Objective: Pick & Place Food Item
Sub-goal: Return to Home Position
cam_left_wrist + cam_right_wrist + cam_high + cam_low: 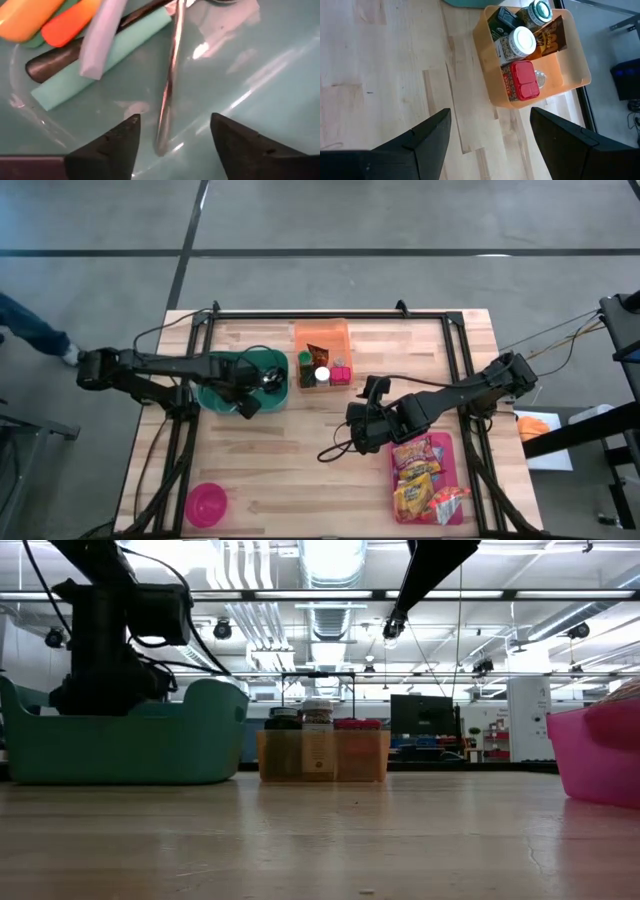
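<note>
My left gripper (172, 131) points down inside the teal bin (212, 396) and is open. A shiny metal utensil handle (170, 85) lies on the bin's floor, its free end between my fingers and apart from both. Beside it lie teal, pale blue, orange and black utensil handles (85, 60). My right gripper (490, 132) hangs open over bare table, near the orange bin (570, 65), which holds jars and a red-lidded box (522, 80). Snack packets (418, 480) lie on the pink tray (456, 452).
A pink bowl (205, 503) stands at the near left corner. A black frame (330, 314) runs round the tabletop. Open wood lies between the teal bin, the orange bin (322, 335) and the tray. A person's leg (30, 325) shows beyond the left edge.
</note>
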Controlling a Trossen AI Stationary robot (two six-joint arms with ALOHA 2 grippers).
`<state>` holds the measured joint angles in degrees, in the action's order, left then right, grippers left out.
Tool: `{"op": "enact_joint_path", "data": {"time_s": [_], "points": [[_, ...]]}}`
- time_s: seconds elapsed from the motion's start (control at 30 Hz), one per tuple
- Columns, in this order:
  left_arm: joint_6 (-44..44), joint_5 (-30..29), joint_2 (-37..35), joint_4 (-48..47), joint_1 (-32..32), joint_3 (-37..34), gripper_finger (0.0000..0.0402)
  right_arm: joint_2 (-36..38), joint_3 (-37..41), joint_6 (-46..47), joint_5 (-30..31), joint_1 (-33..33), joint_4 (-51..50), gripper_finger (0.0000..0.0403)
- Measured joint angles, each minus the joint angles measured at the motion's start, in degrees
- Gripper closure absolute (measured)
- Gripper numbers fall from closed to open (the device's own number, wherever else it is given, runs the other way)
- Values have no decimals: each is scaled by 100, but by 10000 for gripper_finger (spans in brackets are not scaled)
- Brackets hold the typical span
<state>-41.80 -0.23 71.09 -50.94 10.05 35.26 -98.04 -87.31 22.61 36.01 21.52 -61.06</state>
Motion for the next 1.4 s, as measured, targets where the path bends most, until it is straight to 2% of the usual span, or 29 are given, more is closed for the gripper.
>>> {"op": "enact_joint_path", "data": {"time_s": [0.17,0.37,0.6,0.77,1.03,1.17,1.3,1.4], "points": [[40,138,-23,-355,6,428,134,26,2,15,2,-2,1,133],[223,136,-235,-632,6,1171,132,257,22,15,9,-2,4,133],[716,-193,-758,-487,-102,1734,132,1021,577,37,22,-2,301,133],[1480,-871,-1173,9,-320,1773,132,1909,1486,-48,19,-2,1327,133],[2216,-970,-1681,296,-377,1773,131,3199,2778,-345,17,-2,3160,133],[2218,-1119,-1860,434,-375,1619,131,3686,3262,-345,15,-3,3311,133],[2193,-1542,-1926,934,-375,1330,131,4068,3681,-459,15,-15,3294,133],[2125,-1566,-1915,1423,-375,934,131,4280,3987,-456,13,-15,3303,133]]}}
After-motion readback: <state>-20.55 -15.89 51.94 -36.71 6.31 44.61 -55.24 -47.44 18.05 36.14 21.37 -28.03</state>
